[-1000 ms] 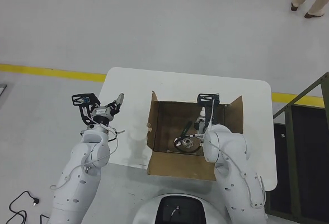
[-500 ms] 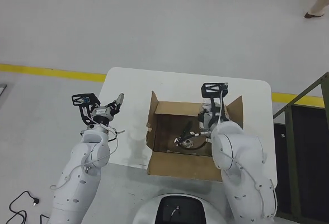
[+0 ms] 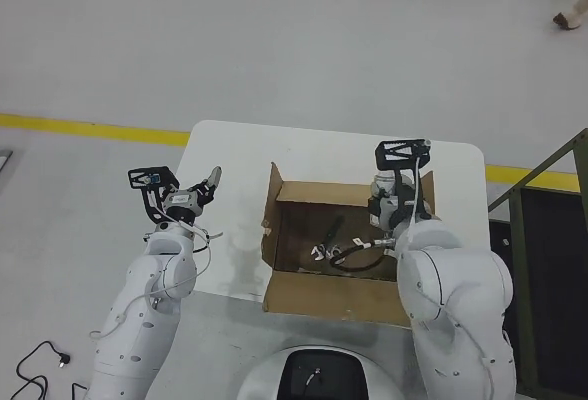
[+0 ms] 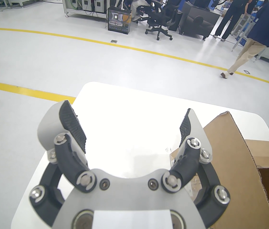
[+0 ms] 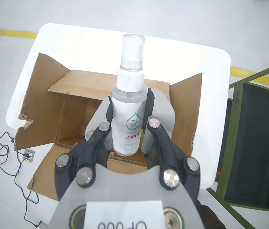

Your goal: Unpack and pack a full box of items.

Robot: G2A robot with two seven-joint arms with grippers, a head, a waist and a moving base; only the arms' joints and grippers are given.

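Observation:
An open cardboard box (image 3: 304, 290) stands in the middle of the white table (image 3: 234, 150). My right gripper (image 5: 128, 102) is shut on a clear spray bottle (image 5: 129, 96) with a white label, held above the box's right side (image 3: 392, 195). A dark-handled tool and a small metal part lie on the box floor. Left of the box, my left gripper (image 4: 127, 122) is open with nothing between its fingers, above the table's left part (image 3: 179, 195).
A green metal rack (image 3: 564, 230) stands close to the table's right edge. The box flaps (image 5: 41, 72) stick up around the opening. Cables (image 5: 10, 148) lie on the floor near the table. Bare table surface lies to the left of the box.
My right gripper has lifted the spray bottle up out of the box and shifted right and toward the back. The left arm has stayed still.

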